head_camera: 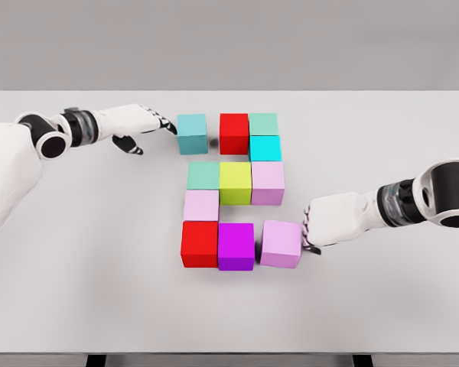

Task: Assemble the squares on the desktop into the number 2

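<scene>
Touching the teal cube (pixel 192 134) at its left face, my left hand (pixel 141 126) had fingers stretched flat, gripping nothing. That cube sat at the top row's left end, a gap apart from the red cube (pixel 234 133). My right hand (pixel 330 220) pressed against the right side of the lilac cube (pixel 281 244), fingers loosely curled, nothing held. Lilac sat just beside the magenta cube (pixel 236 246), bottom row, slightly skewed. All on the white table (pixel 76 290).

On the table (pixel 76 290), the left hand (pixel 141 122) touches the back-left cube (pixel 192 133); the right hand (pixel 329 222) touches the front-right cube (pixel 281 244).
</scene>
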### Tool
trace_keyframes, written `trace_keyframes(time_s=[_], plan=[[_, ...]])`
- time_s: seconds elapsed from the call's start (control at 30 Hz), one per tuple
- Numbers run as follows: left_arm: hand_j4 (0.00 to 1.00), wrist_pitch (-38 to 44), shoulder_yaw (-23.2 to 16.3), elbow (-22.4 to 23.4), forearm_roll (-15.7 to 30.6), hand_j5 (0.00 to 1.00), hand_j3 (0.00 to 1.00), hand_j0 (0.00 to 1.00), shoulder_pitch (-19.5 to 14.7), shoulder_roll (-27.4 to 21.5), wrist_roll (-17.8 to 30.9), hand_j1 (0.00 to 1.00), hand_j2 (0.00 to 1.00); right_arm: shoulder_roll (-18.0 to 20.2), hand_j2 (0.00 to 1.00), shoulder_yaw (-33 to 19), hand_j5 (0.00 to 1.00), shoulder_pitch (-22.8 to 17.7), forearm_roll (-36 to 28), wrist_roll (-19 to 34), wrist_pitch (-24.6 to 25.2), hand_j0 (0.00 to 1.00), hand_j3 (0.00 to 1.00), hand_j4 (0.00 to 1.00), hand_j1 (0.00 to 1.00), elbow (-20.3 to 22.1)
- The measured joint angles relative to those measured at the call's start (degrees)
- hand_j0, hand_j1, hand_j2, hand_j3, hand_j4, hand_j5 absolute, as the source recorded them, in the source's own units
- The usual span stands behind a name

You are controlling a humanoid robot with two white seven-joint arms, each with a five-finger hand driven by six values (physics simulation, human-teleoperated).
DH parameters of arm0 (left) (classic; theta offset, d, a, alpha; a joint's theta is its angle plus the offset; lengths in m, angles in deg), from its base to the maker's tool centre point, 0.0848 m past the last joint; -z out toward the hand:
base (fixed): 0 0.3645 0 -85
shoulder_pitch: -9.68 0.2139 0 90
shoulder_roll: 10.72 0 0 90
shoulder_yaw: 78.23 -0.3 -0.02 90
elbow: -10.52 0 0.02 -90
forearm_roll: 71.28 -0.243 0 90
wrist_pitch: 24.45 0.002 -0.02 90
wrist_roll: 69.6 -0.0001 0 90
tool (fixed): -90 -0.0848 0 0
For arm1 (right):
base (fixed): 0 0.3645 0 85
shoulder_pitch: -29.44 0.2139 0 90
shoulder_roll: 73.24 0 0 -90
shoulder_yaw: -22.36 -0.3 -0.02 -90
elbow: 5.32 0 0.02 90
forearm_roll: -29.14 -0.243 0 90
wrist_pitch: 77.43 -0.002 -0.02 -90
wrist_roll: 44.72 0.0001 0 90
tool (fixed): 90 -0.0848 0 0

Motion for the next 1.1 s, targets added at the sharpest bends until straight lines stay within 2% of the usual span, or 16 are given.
trace_keyframes(time_s=[0.33, 0.77, 1.1], plan=[[0.84, 0.0, 0.0, -0.4, -0.1, 0.84, 0.84, 0.84, 0.1, 0.5, 0.1, 0.84, 0.84, 0.6, 0.46, -1.2, 0.46, 0.1, 0.2, 0.0, 0.0, 0.46, 0.46, 0.46, 0.46, 0.0], [0.84, 0.1, 0.1, -0.6, -1.1, 0.84, 0.84, 0.84, 0.1, 1.1, -0.1, 0.84, 0.84, -0.9, 0.46, -1.2, 0.46, 0.0, 0.2, 0.0, 0.0, 0.46, 0.46, 0.46, 0.46, 0.0], [0.84, 0.0, 0.0, -0.8, -0.1, 0.84, 0.84, 0.84, 0.2, 1.2, 0.3, 0.84, 0.84, -1.4, 0.46, -1.3, 0.46, 0.0, 0.2, 0.0, 0.0, 0.46, 0.46, 0.46, 0.46, 0.0]])
